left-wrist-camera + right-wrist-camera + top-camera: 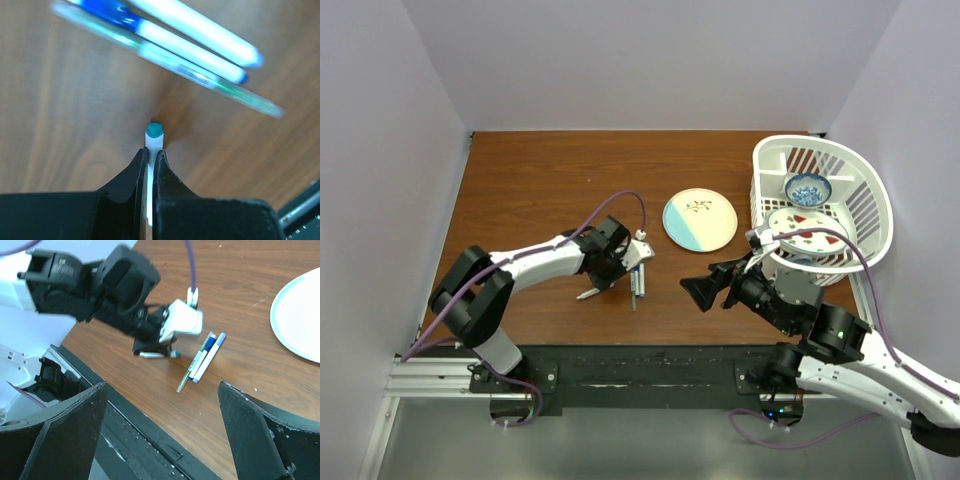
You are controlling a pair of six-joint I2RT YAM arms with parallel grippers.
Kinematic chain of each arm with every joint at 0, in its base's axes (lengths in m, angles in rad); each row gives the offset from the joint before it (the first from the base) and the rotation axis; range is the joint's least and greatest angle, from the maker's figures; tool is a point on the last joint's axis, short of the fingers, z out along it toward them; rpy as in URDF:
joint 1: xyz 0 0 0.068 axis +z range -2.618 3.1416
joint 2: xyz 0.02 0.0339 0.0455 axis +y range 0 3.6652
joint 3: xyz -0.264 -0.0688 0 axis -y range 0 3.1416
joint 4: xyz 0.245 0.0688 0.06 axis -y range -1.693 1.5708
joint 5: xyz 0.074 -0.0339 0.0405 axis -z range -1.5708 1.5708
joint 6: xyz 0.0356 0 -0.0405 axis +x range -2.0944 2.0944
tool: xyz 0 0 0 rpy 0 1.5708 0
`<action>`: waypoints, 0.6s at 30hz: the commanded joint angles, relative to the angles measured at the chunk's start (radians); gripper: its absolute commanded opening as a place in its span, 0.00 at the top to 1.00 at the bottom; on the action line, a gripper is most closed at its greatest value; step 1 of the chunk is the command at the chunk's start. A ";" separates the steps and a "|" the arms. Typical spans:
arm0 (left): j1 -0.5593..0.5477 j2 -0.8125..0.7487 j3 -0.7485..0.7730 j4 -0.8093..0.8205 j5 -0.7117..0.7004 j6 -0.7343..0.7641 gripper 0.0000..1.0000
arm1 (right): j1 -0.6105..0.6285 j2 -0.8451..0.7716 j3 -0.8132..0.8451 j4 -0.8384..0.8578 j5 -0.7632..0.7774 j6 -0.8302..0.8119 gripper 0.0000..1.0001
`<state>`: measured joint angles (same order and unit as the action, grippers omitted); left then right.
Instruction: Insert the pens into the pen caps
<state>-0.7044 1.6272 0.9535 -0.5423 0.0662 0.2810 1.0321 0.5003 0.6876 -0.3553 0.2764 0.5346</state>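
Left wrist view: the left fingers (141,167) are clamped on a white pen (154,136) — its teal end pokes out past their tips, over the brown worktop (60,110). Just beyond it we see three loose pens (165,37) lying side by side on a slant, packed close together; one has a dark blue section and one is greenish. In the right wrist view the right fingers (72,435) are spread wide and hold nothing, well short of those pens. Farther back we find a plate (700,220) — and, in the top external view, a white basket (865,190) to its right.
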 commanded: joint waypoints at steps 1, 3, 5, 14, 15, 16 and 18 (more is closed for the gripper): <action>-0.044 -0.055 -0.055 0.007 0.033 0.021 0.95 | 0.000 -0.035 0.050 -0.008 0.037 0.018 0.04; -0.050 -0.053 -0.067 0.010 0.005 0.003 0.94 | -0.001 -0.045 0.050 -0.014 0.037 0.028 0.04; -0.050 -0.061 -0.062 0.013 -0.034 -0.014 0.91 | -0.001 -0.051 0.044 -0.017 0.034 0.031 0.04; -0.049 -0.220 0.048 0.030 -0.112 -0.127 0.00 | -0.001 0.001 0.079 -0.037 0.037 0.010 0.03; -0.049 -0.252 0.065 0.024 -0.140 -0.149 0.00 | -0.001 0.007 0.081 -0.031 0.035 0.004 0.03; -0.050 -0.266 0.083 0.022 -0.172 -0.170 0.00 | -0.001 0.021 0.084 -0.025 0.029 -0.002 0.02; -0.047 -0.309 0.151 0.007 -0.277 -0.238 0.00 | -0.001 0.046 0.093 -0.008 0.035 -0.010 0.01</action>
<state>-0.7532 1.4212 0.9703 -0.5457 -0.0456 0.1715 1.0321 0.5117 0.7296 -0.4023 0.2798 0.5438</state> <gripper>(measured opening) 0.996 0.986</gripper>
